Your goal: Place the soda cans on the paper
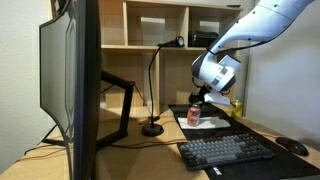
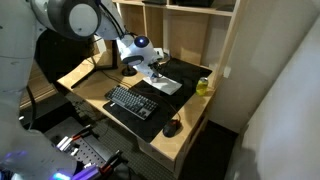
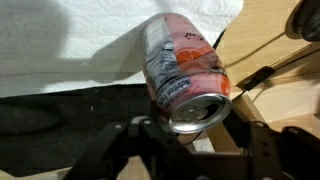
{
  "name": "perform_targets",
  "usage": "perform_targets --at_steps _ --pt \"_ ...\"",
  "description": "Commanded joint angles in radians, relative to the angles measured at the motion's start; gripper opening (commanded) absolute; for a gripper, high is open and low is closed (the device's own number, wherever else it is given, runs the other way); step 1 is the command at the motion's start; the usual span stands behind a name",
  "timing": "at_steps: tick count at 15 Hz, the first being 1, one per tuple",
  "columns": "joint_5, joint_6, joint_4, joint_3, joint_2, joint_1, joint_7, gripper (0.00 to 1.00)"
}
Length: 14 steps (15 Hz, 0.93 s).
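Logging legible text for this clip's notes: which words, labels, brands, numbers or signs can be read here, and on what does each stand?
No text but the heading "Nutrition Facts" can be read anywhere in these views.
On the pink-red can: a printed label with a pale panel of small print, too blurred to read below the heading "Nutrition Facts".
On the yellow-green can: any print is too small to read.
On the keyboard: the key legends are too small to read.

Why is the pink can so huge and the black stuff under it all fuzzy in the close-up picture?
In the wrist view the camera sits close to the pink can, so it fills the frame; the gripper is too near to look sharp, and the can throws a grey shadow on the paper. In an exterior view a blurry white shape blocks the right side.
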Motion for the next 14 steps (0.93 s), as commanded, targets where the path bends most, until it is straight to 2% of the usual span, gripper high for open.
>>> perform_targets --at_steps 1,3,4,7,10,12,13,14 --pt "-0.010 0.054 -0.013 0.012 0.017 -0.009 -0.024 0.42" --pt "-0.009 0.028 -0.029 -0.022 -0.001 0.015 -0.004 0.42" --pt "-0.008 0.009 -0.033 -0.030 -0.007 0.019 0.001 0.92" --pt "-0.003 0.015 -0.032 -0.021 0.003 0.011 -0.001 1.00" --pt "-0.008 0.042 -0.023 0.016 0.023 -0.016 -0.023 1.00" --pt "-0.011 0.048 -0.026 0.007 0.019 -0.008 -0.021 1.00" --pt "-0.031 -0.114 -0.003 -0.108 -0.077 0.034 0.017 1.00" --pt "-0.047 -0.144 -0.007 -0.163 -0.099 0.064 0.038 1.00"
